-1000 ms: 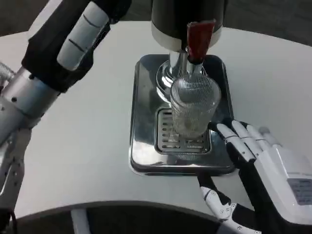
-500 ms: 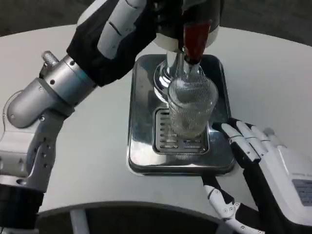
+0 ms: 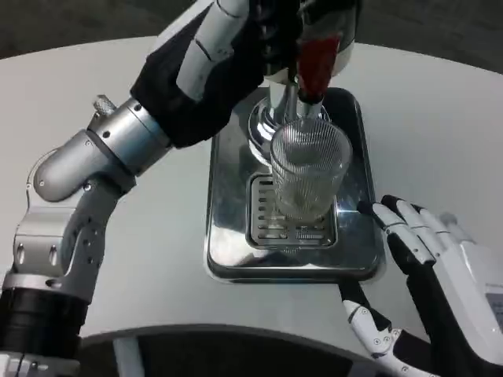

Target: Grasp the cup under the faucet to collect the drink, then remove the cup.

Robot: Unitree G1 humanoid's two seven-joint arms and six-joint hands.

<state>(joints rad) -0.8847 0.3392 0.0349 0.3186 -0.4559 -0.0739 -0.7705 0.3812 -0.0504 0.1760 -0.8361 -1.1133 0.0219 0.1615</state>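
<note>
A clear ribbed cup (image 3: 309,174) stands upright on the slotted grate of a shiny metal drip tray (image 3: 228,243), right under the faucet and its red tap handle (image 3: 317,63). My left hand (image 3: 211,63) reaches in from the upper left to the dispenser body (image 3: 277,55) beside the red handle; its fingers are hidden against the dispenser. My right hand (image 3: 440,275) waits open at the lower right, fingers spread, fingertips just off the tray's right edge and clear of the cup.
The tray and dispenser stand on a round white table (image 3: 102,236). Its near edge curves along the bottom of the picture, with dark floor beyond the far edge.
My left arm has swung rightward and now reaches the dispenser top by the red handle. My right hand has drawn back slightly to the lower right. The cup has not moved.
</note>
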